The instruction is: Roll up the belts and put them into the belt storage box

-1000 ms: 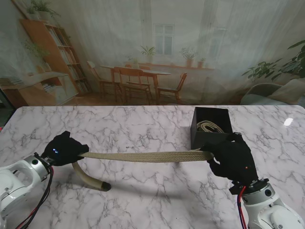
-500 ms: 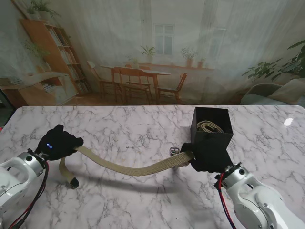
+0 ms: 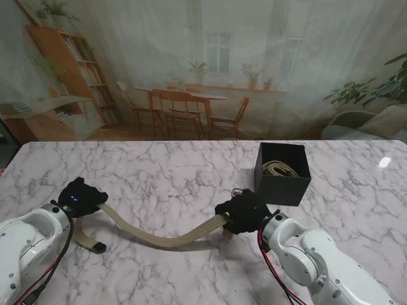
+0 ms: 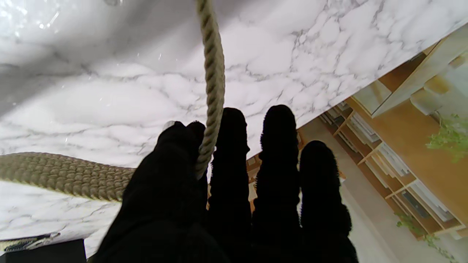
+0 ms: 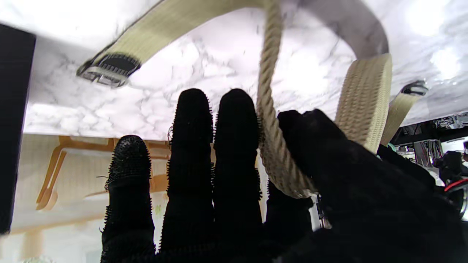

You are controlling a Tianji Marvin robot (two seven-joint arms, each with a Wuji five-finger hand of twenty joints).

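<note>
A tan woven belt sags in a curve between my two hands above the marble table. My left hand is shut on the belt near its dark-tipped end, which hangs to the table. My right hand is shut on the belt near the metal buckle, with the buckle poking out past the fingers. The black belt storage box stands just right of and beyond my right hand, with another coiled belt inside.
The table's far edge runs along a backdrop showing a room. The box's dark wall shows at the edge of the right wrist view. Bare marble lies between the hands and beyond the belt.
My right hand has moved left and nearer to me, away from the box, so the taut belt now sags. My left hand shifted slightly, and the dark-tipped tail dropped lower.
</note>
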